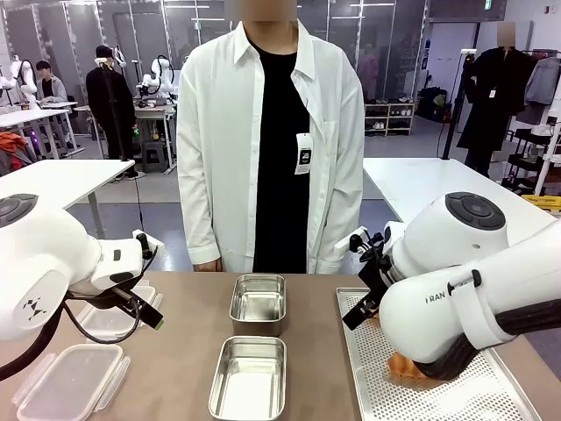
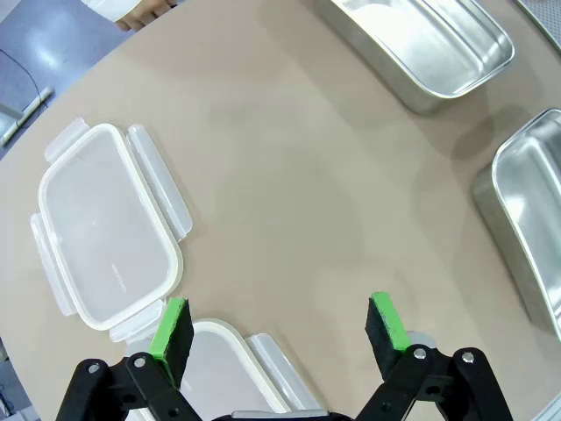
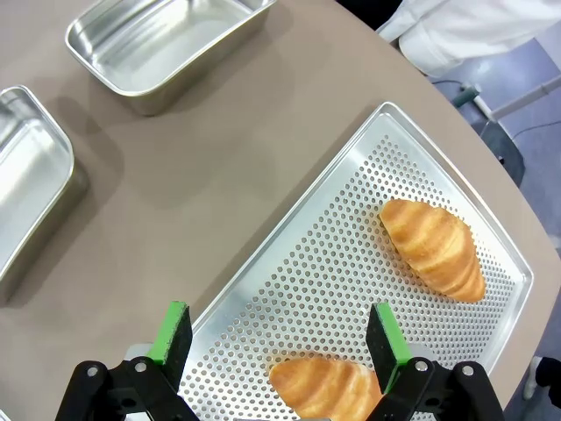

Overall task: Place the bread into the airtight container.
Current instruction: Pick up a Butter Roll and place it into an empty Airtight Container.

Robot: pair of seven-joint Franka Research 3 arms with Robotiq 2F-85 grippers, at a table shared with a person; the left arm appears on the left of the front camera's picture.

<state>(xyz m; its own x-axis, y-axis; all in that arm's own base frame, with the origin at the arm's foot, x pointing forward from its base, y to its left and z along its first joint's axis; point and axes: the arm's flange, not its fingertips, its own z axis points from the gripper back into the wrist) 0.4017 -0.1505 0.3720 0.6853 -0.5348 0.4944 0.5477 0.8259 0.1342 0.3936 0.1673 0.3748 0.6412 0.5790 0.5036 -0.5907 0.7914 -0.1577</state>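
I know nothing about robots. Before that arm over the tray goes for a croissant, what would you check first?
1. Right jaws open: ok, the green pads stand wide apart above the perforated tray.
2. Bread reachable: ok, the near croissant lies just below those jaws, and the far croissant lies farther along the tray.
3. Container uncovered and empty: ok, for both the far steel container and the near steel container.
4. Lids out of the way: ok, the plastic lids lie apart on the table.
5. Person's hands clear of the tray: ok. One hand rests at the table's far edge, and I see none over the tray.
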